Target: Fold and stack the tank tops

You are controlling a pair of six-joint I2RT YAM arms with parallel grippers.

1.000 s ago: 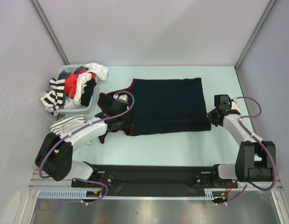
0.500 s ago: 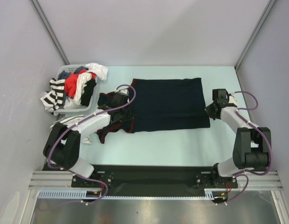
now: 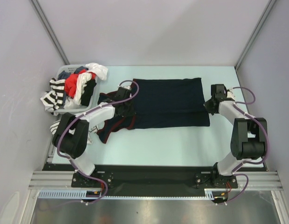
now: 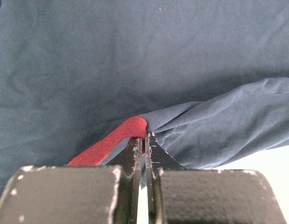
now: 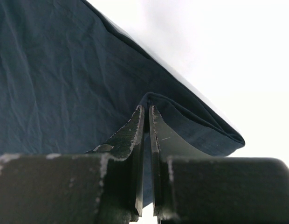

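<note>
**Top external: navy top [image 3: 170,100] spread at mid-surface [image 3: 182,140], both tools clamped on it**

Left tool [image 3: 125,105] sits at the top's left end, where the cloth is bunched. Left wrist view: jaws nearly together, pinching the maroon trim [image 4: 117,139] and a navy fold. Right tool [image 3: 209,107] is at the top's right edge. Right wrist view: jaws narrow, gripping a raised fold of the hem [image 5: 191,123]. Striped top [image 3: 58,125] lies partly under the left arm, just in front of the basket [image 3: 77,111] of mixed clothes.
</note>
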